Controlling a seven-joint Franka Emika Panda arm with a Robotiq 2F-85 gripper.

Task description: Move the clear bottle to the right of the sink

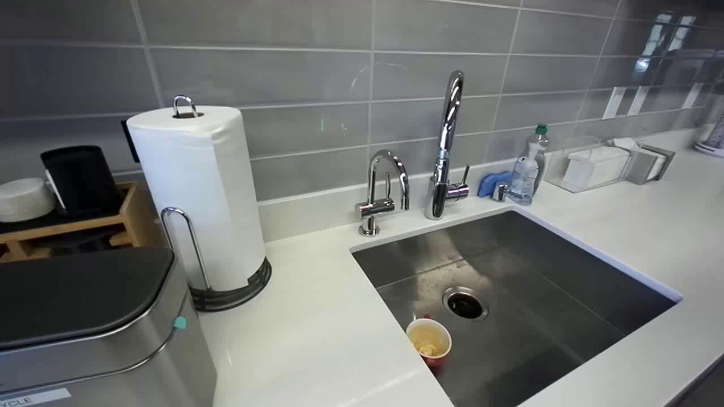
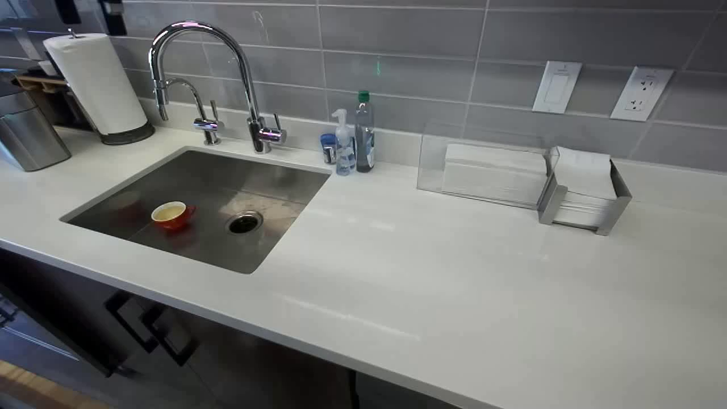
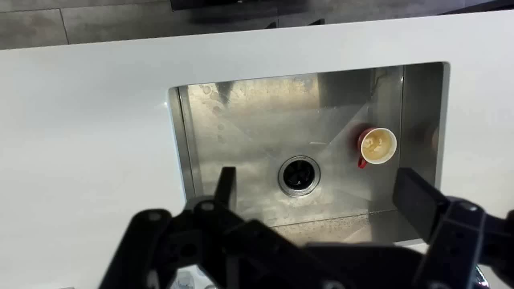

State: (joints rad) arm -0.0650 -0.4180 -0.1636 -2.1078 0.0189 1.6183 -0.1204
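A clear pump bottle with bluish liquid stands upright on the counter behind the sink's back right corner; it also shows in an exterior view. A clear bottle with a green cap stands right beside it, also in an exterior view. Part of a clear bottle shows at the wrist view's bottom edge. The steel sink is set into the counter. My gripper is open and empty high above the sink; dark fingertips show at an exterior view's top left.
A red cup with yellowish contents sits in the sink. Two chrome faucets, the tall one and a small one, stand behind it. Paper towels are left. A napkin holder and paper holder are right.
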